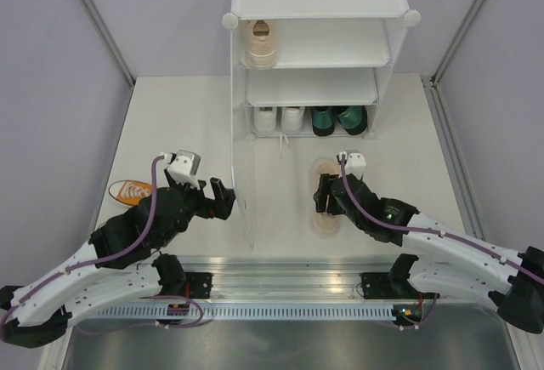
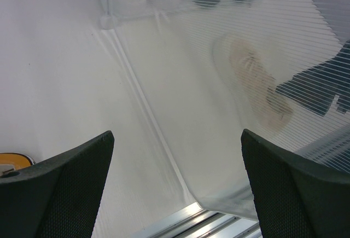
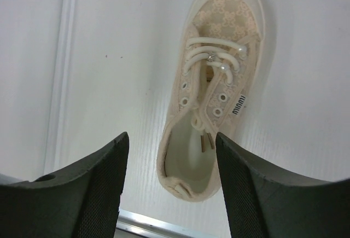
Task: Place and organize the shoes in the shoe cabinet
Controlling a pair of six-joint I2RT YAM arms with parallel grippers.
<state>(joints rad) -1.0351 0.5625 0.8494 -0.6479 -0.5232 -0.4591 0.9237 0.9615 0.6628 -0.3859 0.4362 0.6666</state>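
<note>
Right tool (image 3: pixel 170 137) spread over cream sneaker (image 3: pixel 221 24), beaded laces (image 3: pixel 216 57) only wrist-visible, left tool (image 2: pixel 176 133) spread

Room inventory, as I see it on my feeds:
1. White tabletop (image 1: pixel 174 111): under and ahead of both sets of jaws; matte, evenly lit, shadows faint.
2. Pale lilac-grey wall panels: one outboard of the left jaws (image 1: pixel 51 89), one outboard of the right jaws (image 1: pixel 501 72), one far ahead (image 1: pixel 161 13).
3. Grey metal corner post (image 1: pixel 95 17): ahead, left; its twin (image 1: pixel 466 21): ahead, right.
4. Aluminium rail (image 1: pixel 280 268) and slotted strip (image 1: pixel 289 310): behind the jaws.
</note>
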